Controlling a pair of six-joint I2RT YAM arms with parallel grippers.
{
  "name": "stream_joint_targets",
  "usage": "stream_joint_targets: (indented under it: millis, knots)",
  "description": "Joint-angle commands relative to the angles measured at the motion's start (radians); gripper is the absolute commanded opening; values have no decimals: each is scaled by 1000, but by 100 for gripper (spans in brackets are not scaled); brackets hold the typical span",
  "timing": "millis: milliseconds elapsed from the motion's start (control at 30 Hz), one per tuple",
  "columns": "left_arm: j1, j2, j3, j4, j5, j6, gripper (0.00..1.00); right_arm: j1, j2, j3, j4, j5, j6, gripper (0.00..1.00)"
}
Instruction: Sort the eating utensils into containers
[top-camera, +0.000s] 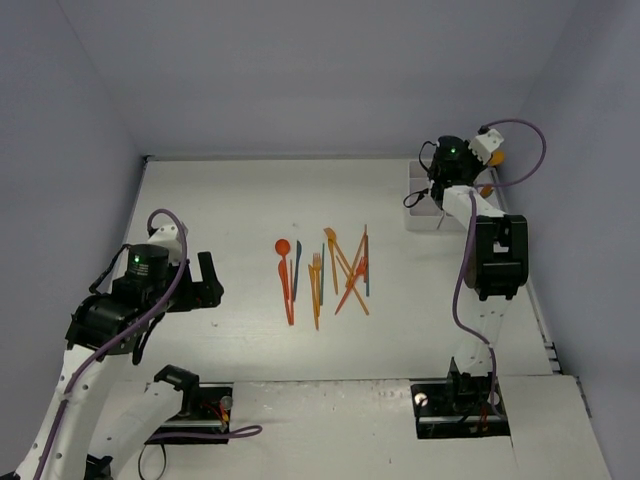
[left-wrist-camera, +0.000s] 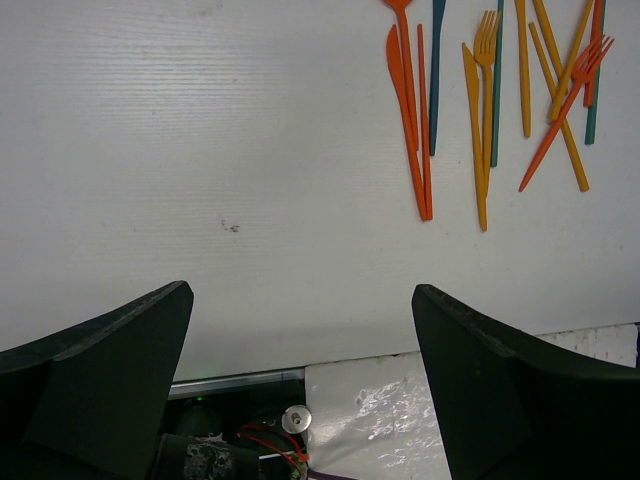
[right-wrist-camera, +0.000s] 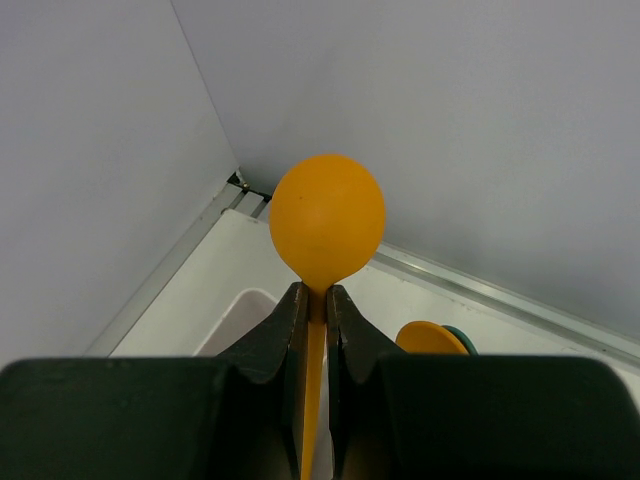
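left gripper (top-camera: 211, 282): jaws wide apart, holding nothing; hovers over the left side of the bench (top-camera: 230, 210), apart from the pile.
left wrist view: both fingers (left-wrist-camera: 110, 370) frame bare bench; the near edge of the bench runs between them.
right gripper (top-camera: 482, 168): reaches to the far right corner of the bench, above the tray (top-camera: 416, 222).
right grip: fingers (right-wrist-camera: 292, 320) pinched tight on the handle of an orange spoon (right-wrist-camera: 327, 217); the bowl sticks out past the fingertips, towards the wall corner.
orange spoon, top view: only an orange spot (top-camera: 497, 157) shows at the gripper.
tray: white, in the far right corner of the bench; a rounded white rim (right-wrist-camera: 245, 300) shows just left of the fingers.
tray contents: an orange round bowl (right-wrist-camera: 428, 338) and a teal edge (right-wrist-camera: 466, 342) sit just right of the fingers; which compartment cannot be told.
loose utensils (top-camera: 318, 280): orange, red and teal pieces lie in a crossed pile at mid-bench, well apart from the tray.
pile detail: a red knife (left-wrist-camera: 405, 110) lies on its left side, a red spoon (left-wrist-camera: 485, 100) beside it.
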Motion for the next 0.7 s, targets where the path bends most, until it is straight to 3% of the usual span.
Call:
stream_joint_targets:
  millis: [0,333,667]
  knots:
    - [-6,-2,4,37,-6,12,90,4,-25,-12,82,66,39,7]
    - [-6,-18,6,37,11,6,90,38,-69,-92,82,77,41,14]
    - [-6,-80,11,33,38,-12,90,85,-187,-166,60,69,20,36]
